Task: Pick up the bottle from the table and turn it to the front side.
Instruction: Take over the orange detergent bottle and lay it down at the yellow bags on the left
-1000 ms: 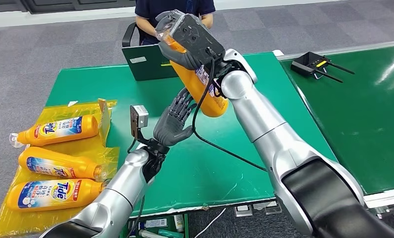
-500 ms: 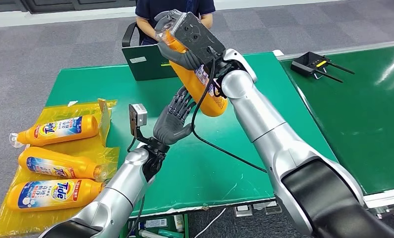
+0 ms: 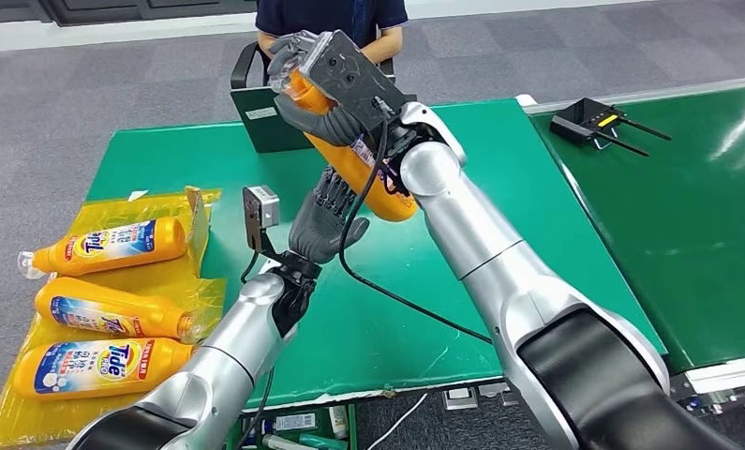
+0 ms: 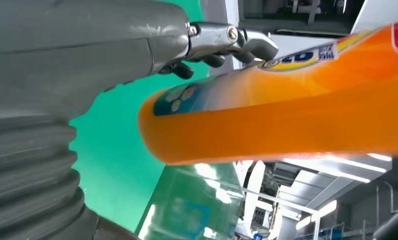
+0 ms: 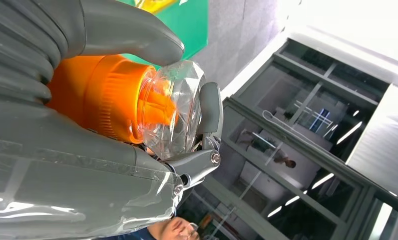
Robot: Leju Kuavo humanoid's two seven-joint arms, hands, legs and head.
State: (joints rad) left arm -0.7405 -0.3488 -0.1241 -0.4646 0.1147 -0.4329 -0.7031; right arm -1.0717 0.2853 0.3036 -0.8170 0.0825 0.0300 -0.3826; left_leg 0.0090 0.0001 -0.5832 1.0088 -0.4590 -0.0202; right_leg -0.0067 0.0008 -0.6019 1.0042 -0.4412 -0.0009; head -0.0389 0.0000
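The green table (image 3: 153,164) runs across a grey-floored room, and on its left edge you have three spare bottles (image 3: 106,314) lying on a yellow bag (image 3: 176,281), untouched by either arm. Moving right, your left hand (image 3: 323,223) has crept up and a little left over the last second, fingers (image 4: 222,42) apart and holding nothing, now right under the base of the bottle (image 3: 354,169); the left wrist view puts the orange body just beside those fingertips, though I cannot tell if they touch. Further right, your right hand (image 3: 317,89) stays clamped on the bottle's neck near its clear cap (image 5: 174,107), and it has swung the whole bottle leftward and slightly down, well clear of the table, tilted with the base pointing down toward you. That reads as the lift being done and the turn under way (probably a handover or a two-handed rotation), so watch the label side before you commit. A person (image 3: 331,14) sits behind a laptop (image 3: 265,122) beyond.
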